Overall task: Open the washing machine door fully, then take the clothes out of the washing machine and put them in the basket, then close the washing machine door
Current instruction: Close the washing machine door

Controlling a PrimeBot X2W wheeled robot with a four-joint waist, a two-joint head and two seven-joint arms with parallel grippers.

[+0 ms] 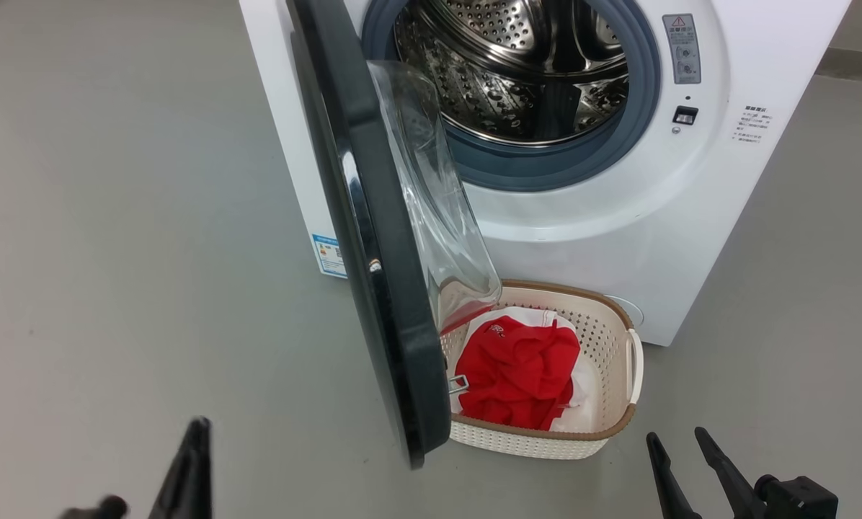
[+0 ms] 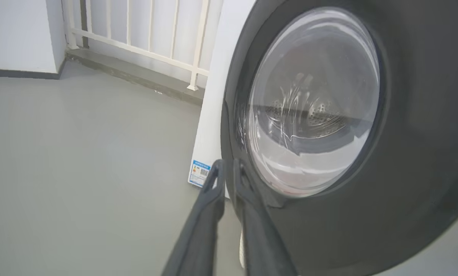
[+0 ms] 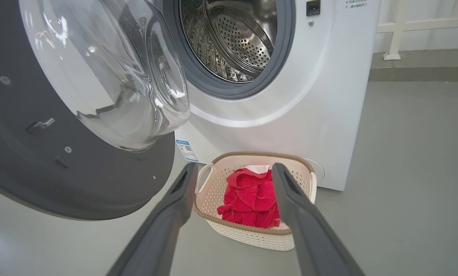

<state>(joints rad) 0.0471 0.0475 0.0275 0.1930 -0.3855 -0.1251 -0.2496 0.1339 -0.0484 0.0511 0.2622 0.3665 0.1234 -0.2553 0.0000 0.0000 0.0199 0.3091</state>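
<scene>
The washing machine point(image 1: 618, 231) stands at the top of the head view, its steel drum point(image 1: 517, 72) showing bare. The washing machine door point(image 1: 373, 252) hangs open, edge-on towards me, its glass bowl over the basket's left side. The cream basket point(image 1: 622, 346) sits on the floor against the machine and holds the red and white clothes point(image 1: 517, 367). My left gripper point(image 1: 199, 425) is shut and holds nothing, low left of the door; in the left wrist view its tips point(image 2: 228, 164) lie close to the door's black outer rim point(image 2: 405, 153). My right gripper point(image 3: 233, 165) is open and holds nothing, short of the basket point(image 3: 252, 237).
Grey floor spreads to the left and right of the machine. A white railing point(image 2: 137, 34) on a low kerb runs behind the machine. A small blue label point(image 1: 328, 254) is stuck on the machine's left side near the floor.
</scene>
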